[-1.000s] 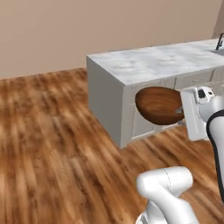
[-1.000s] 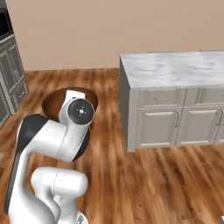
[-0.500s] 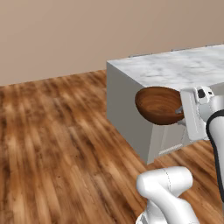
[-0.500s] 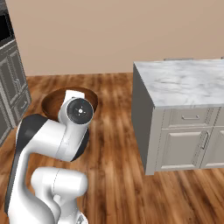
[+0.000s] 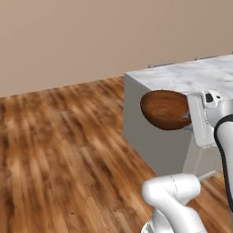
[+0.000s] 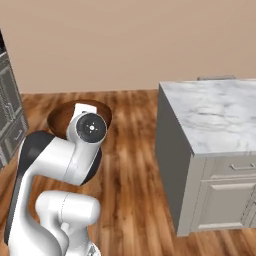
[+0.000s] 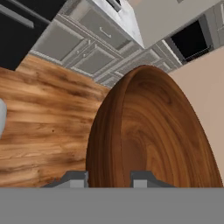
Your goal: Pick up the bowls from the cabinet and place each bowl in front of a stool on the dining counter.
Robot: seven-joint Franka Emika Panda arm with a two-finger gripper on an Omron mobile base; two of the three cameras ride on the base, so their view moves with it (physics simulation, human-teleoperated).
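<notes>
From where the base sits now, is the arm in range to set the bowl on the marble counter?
Probably not yet. The end effector holds the bowl roughly upright, short of the near corner of the dining counter. Nothing blocks the way across the wooden floor.

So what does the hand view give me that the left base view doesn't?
Hand view alone: the pincer shut on the wooden bowl's rim, one fingertip outside the wall and one inside, plus grey cabinets and a dark oven opening beyond.
Left base view alone: the marble dining counter just behind the bowl, with its blank grey end panel.
Both: the same wooden bowl held off the wood floor.
</notes>
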